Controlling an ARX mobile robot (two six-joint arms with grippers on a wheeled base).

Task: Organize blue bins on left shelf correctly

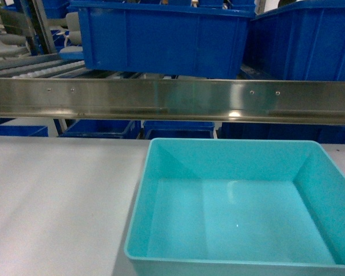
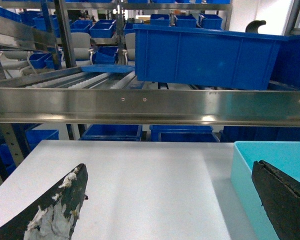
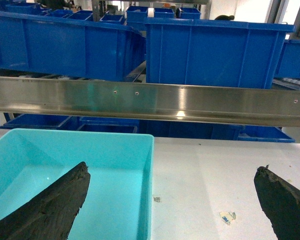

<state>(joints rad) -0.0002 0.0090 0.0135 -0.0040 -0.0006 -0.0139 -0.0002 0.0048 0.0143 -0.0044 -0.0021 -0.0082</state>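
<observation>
Both hands wide apart over white tabletop, steel shelf behind.

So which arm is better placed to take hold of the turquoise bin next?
Probably right. The right gripper is open with one finger already over the turquoise bin; the left gripper, open too, mostly faces bare table.

Both grippers have chunky black fingers tapering to dull points, with a rough, matte surface. The left gripper is pretty beat up: its left finger has whitish flaky patches and crumbly scuffed edges. The right gripper looks cleaner, just worn edges.
</observation>
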